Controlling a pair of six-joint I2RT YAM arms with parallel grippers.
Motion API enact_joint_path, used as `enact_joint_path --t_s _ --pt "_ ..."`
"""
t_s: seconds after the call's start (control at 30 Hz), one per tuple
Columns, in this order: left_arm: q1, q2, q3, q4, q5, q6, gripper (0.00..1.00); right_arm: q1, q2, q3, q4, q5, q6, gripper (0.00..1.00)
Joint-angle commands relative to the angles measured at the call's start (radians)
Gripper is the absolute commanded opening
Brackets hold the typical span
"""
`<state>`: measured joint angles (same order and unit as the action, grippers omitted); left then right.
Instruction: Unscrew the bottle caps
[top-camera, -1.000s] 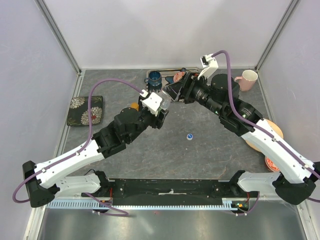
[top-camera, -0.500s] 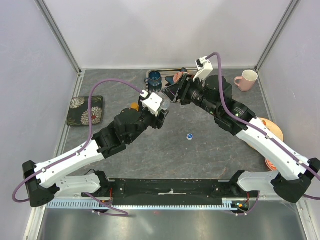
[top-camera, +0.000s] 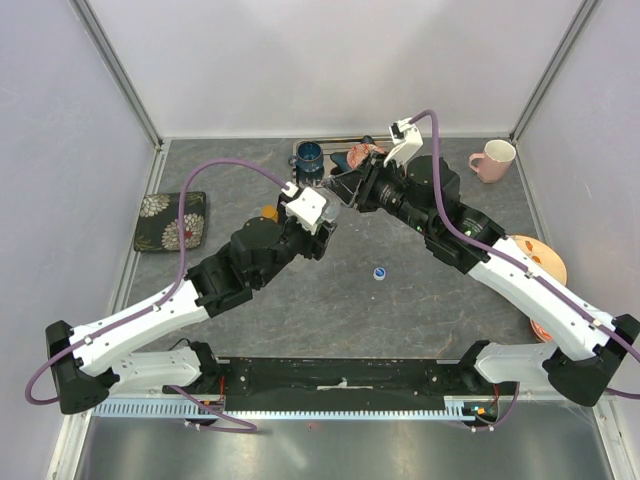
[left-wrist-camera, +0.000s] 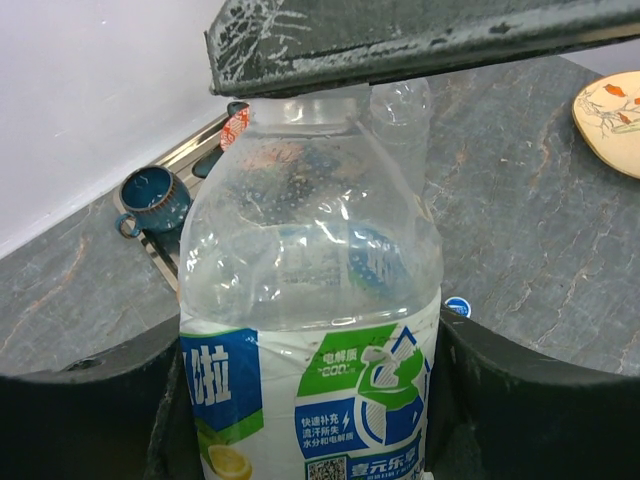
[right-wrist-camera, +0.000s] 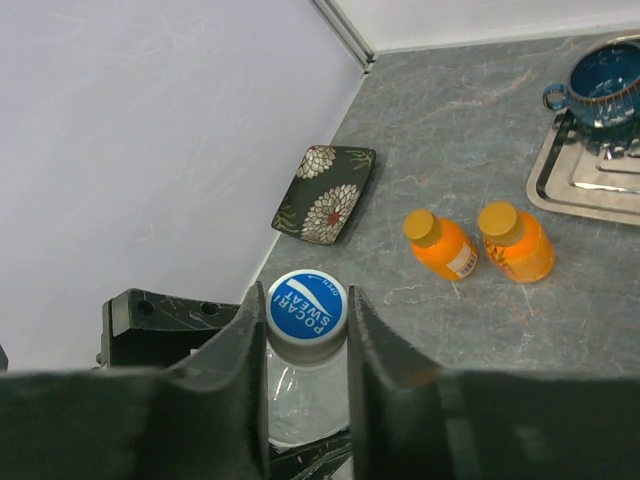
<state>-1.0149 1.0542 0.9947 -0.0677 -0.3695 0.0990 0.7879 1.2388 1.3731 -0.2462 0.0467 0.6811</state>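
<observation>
Blue bottle cap (right-wrist-camera: 307, 305), dead centre of the wrist shot: who has hold of it? (DESK)

The right gripper (right-wrist-camera: 305, 322). Its two dark fingers (right-wrist-camera: 240, 350) are pressed against opposite sides of the blue bottle cap, whose white lettering faces the camera. The cap sits on the neck of a clear water bottle (left-wrist-camera: 310, 330). (PHOTOGRAPHER)

And where is the bottle itself? (DESK)

Upright, toward the far middle of the grey table (top-camera: 420, 300). The left gripper (left-wrist-camera: 310, 420) clamps it low down, at the blue-and-green label, with one black finger (left-wrist-camera: 90, 400) on each side. Seen from above, the two arms meet over it in a peak. The top of another clear bottle (left-wrist-camera: 402, 110) shows just behind its shoulder. (PHOTOGRAPHER)

What about the other caps? (DESK)

A loose blue cap (top-camera: 380, 272) lies on the table nearer the arm bases, well apart from the bottles. Two orange caps (right-wrist-camera: 420, 224) are on two short orange bottles (right-wrist-camera: 520, 255), which sit side by side between a floral dish (right-wrist-camera: 325, 193) and a metal tray (right-wrist-camera: 590, 170). (PHOTOGRAPHER)

Anything else worth a line? (DESK)

A blue mug (right-wrist-camera: 605, 70) sits at the tray's corner, though I cannot tell whether it is on the tray or just beside it. A pink mug (top-camera: 493, 160) stands at the far right of the table. A patterned plate (top-camera: 548, 262) lies beside the right forearm, partly hidden by it. (PHOTOGRAPHER)
</observation>
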Motion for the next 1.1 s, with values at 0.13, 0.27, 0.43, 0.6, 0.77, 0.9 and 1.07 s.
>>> enact_joint_path --t_s 0.13,0.27,0.43,0.6,0.77,0.9,1.07 --pt "-0.008 -0.072 -0.017 0.065 0.190 0.008 0.50 0.001 -0.056 -0.038 0.036 -0.024 -0.095 0.00" --pt "0.024 -0.108 -0.004 0.054 0.470 -0.030 0.50 0.001 -0.126 -0.071 0.061 -0.066 -0.190 0.00" --pt "0.134 -0.111 0.045 0.101 1.028 -0.203 0.48 0.001 -0.255 -0.155 0.133 -0.195 -0.274 0.00" --pt "0.254 -0.057 0.061 0.319 1.465 -0.488 0.48 -0.001 -0.343 -0.227 0.239 -0.388 -0.348 0.00" --pt "0.279 0.056 0.052 0.699 1.667 -0.826 0.47 0.001 -0.334 -0.215 0.318 -0.666 -0.359 0.00" --pt "0.279 0.131 0.033 1.128 1.712 -1.156 0.47 -0.001 -0.276 -0.166 0.320 -0.945 -0.347 0.00" --pt "0.279 0.200 0.038 1.356 1.718 -1.346 0.48 -0.001 -0.254 -0.164 0.320 -1.146 -0.387 0.00"
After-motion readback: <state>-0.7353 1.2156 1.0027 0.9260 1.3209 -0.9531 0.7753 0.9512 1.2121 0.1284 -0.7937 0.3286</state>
